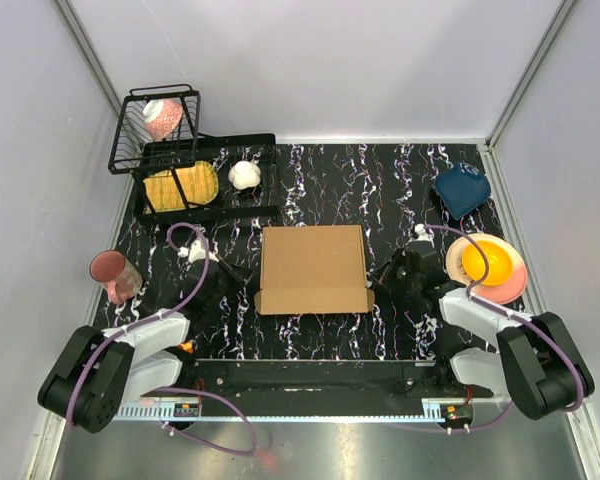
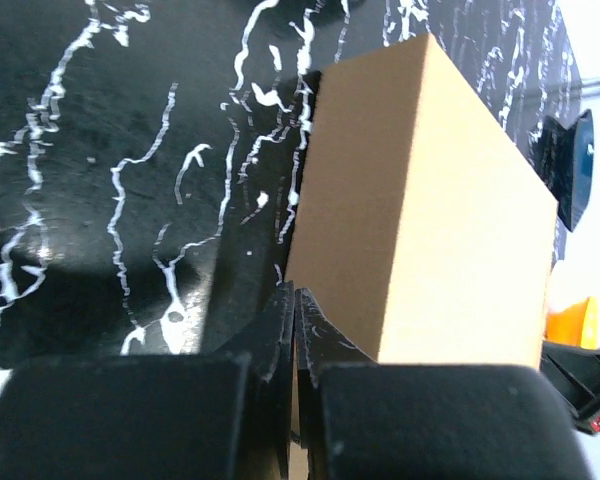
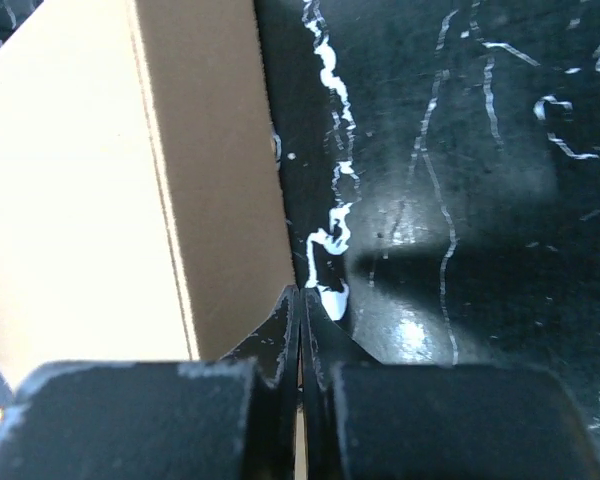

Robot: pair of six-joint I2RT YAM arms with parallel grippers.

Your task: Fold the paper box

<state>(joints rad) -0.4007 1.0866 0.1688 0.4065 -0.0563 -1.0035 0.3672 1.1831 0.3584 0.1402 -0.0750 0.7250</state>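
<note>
The paper box (image 1: pixel 313 268) is a plain brown cardboard box lying flat and closed in the middle of the black marbled table, with a small tab sticking out at each front corner. My left gripper (image 1: pixel 238 272) is shut just off the box's left side. In the left wrist view its tips (image 2: pixel 296 292) meet at the foot of the box wall (image 2: pixel 420 200). My right gripper (image 1: pixel 382 274) is shut just off the right side, its tips (image 3: pixel 300 290) together beside the box wall (image 3: pixel 130 180). Only a thin brown sliver shows low in each slit.
A black dish rack (image 1: pixel 205 150) at the back left holds a yellow plate (image 1: pixel 180 185) and a white object (image 1: pixel 245 175). A wire basket (image 1: pixel 130 135) with a pink bowl stands behind it. A pink cup (image 1: pixel 113 275) is at the left, a blue bowl (image 1: pixel 462 190) and a yellow bowl (image 1: pixel 488 262) on a pink plate at the right.
</note>
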